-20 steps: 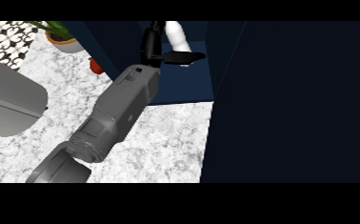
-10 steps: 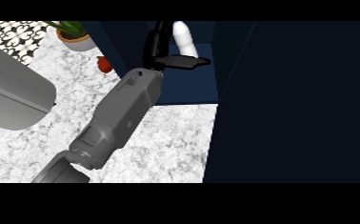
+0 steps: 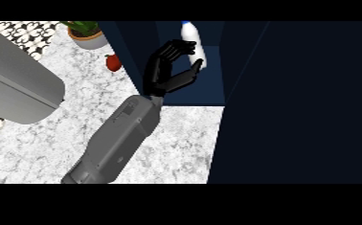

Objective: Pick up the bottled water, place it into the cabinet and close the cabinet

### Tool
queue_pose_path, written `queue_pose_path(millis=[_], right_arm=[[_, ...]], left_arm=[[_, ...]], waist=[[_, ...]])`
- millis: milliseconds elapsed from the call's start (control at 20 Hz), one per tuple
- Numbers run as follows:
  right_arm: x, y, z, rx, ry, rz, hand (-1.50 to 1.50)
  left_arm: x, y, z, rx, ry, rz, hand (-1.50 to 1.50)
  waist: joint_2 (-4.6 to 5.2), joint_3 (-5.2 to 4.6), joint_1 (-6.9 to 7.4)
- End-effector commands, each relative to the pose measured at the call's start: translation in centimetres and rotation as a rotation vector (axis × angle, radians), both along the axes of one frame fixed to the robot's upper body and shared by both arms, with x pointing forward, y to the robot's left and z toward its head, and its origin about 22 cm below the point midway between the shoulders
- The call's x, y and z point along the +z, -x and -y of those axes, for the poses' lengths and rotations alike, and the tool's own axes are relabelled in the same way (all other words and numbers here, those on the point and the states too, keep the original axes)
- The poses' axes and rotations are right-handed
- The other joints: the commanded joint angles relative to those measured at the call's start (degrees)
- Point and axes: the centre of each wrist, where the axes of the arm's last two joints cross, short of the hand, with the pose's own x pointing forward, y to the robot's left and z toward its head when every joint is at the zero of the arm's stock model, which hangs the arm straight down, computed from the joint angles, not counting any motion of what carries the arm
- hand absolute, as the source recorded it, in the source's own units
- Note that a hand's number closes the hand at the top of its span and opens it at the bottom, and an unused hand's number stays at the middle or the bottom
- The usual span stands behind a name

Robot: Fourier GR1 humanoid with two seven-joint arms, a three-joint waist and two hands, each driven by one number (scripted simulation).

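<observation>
The bottled water (image 3: 196,38) is white with a blue cap and stands upright inside the dark blue cabinet (image 3: 212,87), near the back of the opening. My left hand (image 3: 167,73) reaches into the cabinet from the lower left. Its fingers (image 3: 178,50) curl over the bottle's left side and its thumb (image 3: 195,66) lies against the bottle's base. The lower left part of the bottle is hidden behind the fingers. I cannot tell whether the bottle rests on the cabinet floor. My right hand shows nowhere.
The cabinet's open dark door (image 3: 297,104) fills the right side. On the marble counter (image 3: 78,118) a potted plant (image 3: 86,33) and a small red item (image 3: 113,62) stand at the back left. A large grey object (image 3: 25,87) lies at the left edge.
The hand has hardly moved the bottle. Its fingers have now opened from round the bottle.
</observation>
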Motion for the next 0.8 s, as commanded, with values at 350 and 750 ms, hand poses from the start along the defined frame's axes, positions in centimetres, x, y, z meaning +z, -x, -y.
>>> queue_pose_path(millis=[350,750], right_arm=[[1.6,1.4,-0.7,0.192,0.24,-0.042,1.5],[1.5,2.0,-4.3,0.323,0.114,-0.121,1.5]], left_arm=[[-2.7,8.7,-5.2,-0.005,0.013,-0.058,1.5],[-0.9,15.2,-10.3,0.053,0.002,-0.006,1.5]], waist=[[0.04,-0.03,0.67],[0.29,-0.02,0.18]])
